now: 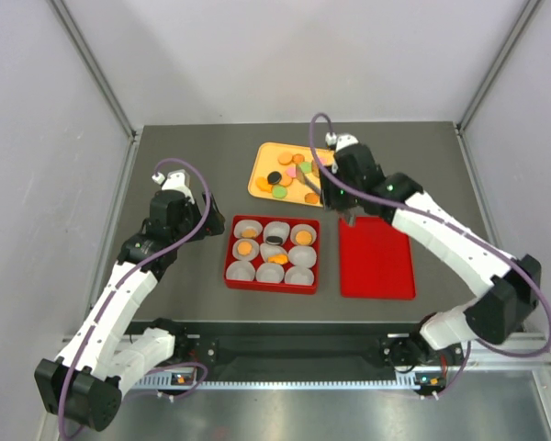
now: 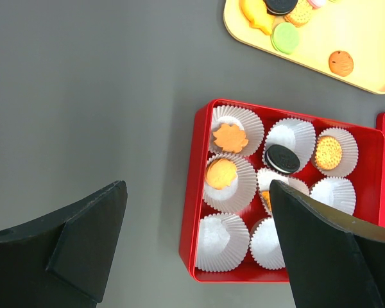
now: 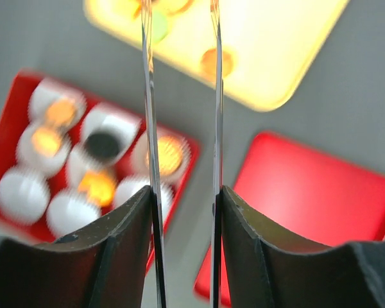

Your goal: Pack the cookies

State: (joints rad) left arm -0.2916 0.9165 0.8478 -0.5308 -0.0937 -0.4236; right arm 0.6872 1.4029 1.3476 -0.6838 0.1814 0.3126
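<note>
Several cookies (image 1: 289, 170), orange, pink, green and black, lie on the yellow tray (image 1: 257, 184). The red box (image 1: 229, 253) holds white paper cups; some carry a cookie: an orange one (image 2: 230, 137), another orange one (image 2: 221, 173), a black one (image 2: 283, 158) and a speckled one (image 2: 328, 153). My right gripper (image 1: 338, 188) is shut on metal tongs (image 1: 309, 186) whose blades (image 3: 149, 96) stand apart and reach over the tray (image 3: 289, 51), near an orange cookie (image 3: 206, 62); their tips are out of the wrist view. My left gripper (image 2: 197, 192) hangs open above the box's left rim (image 2: 191, 212), holding nothing.
A flat red lid (image 1: 376, 257) lies right of the box, under the right arm. Several cups in the box's near row (image 2: 222, 239) hold nothing. Grey walls close in the table on the left, right and back.
</note>
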